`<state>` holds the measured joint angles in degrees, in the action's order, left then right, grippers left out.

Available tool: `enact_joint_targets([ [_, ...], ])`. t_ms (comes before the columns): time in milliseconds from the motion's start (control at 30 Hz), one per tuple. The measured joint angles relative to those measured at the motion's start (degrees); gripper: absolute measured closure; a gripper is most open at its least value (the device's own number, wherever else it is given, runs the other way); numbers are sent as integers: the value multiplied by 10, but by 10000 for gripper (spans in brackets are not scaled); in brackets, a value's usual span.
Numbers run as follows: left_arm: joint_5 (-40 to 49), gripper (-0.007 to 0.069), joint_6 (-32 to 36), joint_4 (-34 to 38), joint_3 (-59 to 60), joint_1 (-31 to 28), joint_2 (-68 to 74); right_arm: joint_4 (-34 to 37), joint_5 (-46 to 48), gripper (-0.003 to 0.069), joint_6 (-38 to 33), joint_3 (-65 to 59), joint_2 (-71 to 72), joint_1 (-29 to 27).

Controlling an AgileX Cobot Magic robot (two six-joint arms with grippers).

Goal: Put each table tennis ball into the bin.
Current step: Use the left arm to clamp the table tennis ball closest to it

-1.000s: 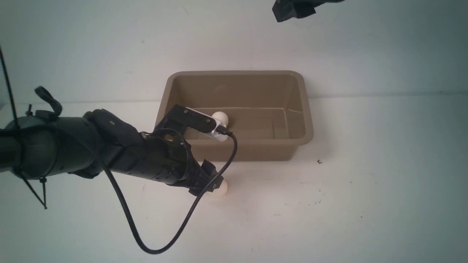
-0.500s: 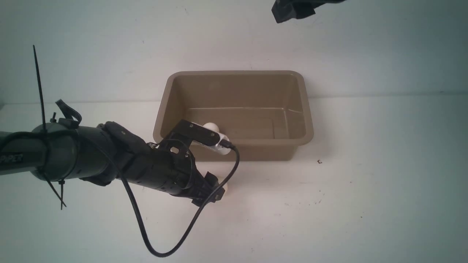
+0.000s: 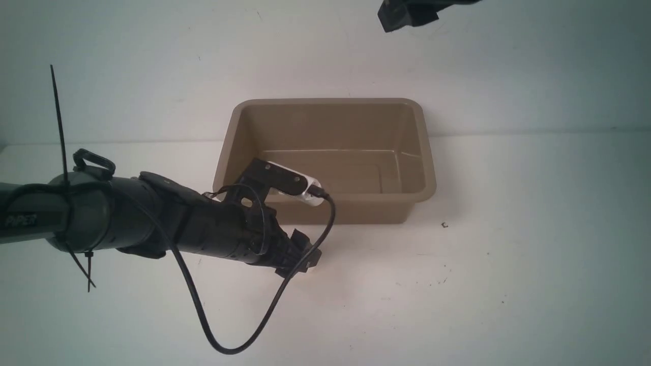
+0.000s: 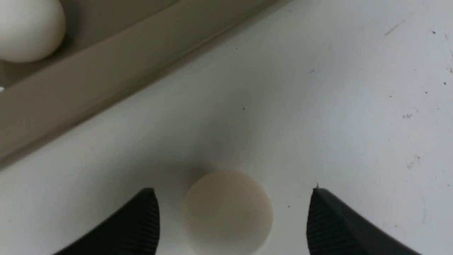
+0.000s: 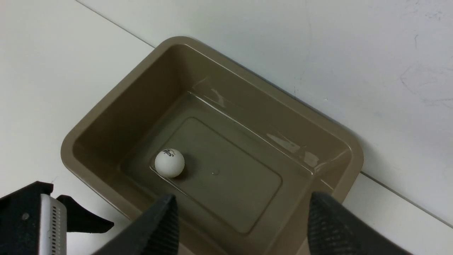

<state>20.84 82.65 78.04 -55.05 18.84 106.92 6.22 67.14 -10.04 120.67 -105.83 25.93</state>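
We saw the bin (image 3: 346,216) ahead, one ball (image 5: 170,163) inside, its near wall just beyond our left gripper (image 4: 231,216). Open table (image 3: 508,229) stretched from two to four o'clock of the bin. Our left arm (image 3: 203,223) reached in from nine o'clock, slanting down, jaws wide around the outside ball (image 4: 228,214), ungripped; our right gripper (image 5: 244,216) hung wide and empty.

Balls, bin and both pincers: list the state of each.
Ball in the bin: resting on the bin's floor, not held.
Other ball: outside the bin, between the left pincer's open jaws, untouched.
Bin: upright, uncovered, one ball inside.
Left pincer: open.
Right pincer: open, holding nothing.
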Motion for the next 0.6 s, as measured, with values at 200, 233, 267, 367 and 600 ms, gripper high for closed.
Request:
enact_joint_targets([
  [200,1,122,9,1,-13,0,20,1,0,210,0,0,0,0],
  [233,2,122,9,3,-21,0,24,1,0,210,0,0,0,0],
  [267,4,122,11,5,-26,0,28,1,0,210,0,0,0,0],
  [367,9,122,10,9,-40,0,38,1,0,210,0,0,0,0],
  [600,17,122,2,7,-42,1,58,1,0,210,0,0,0,0],
])
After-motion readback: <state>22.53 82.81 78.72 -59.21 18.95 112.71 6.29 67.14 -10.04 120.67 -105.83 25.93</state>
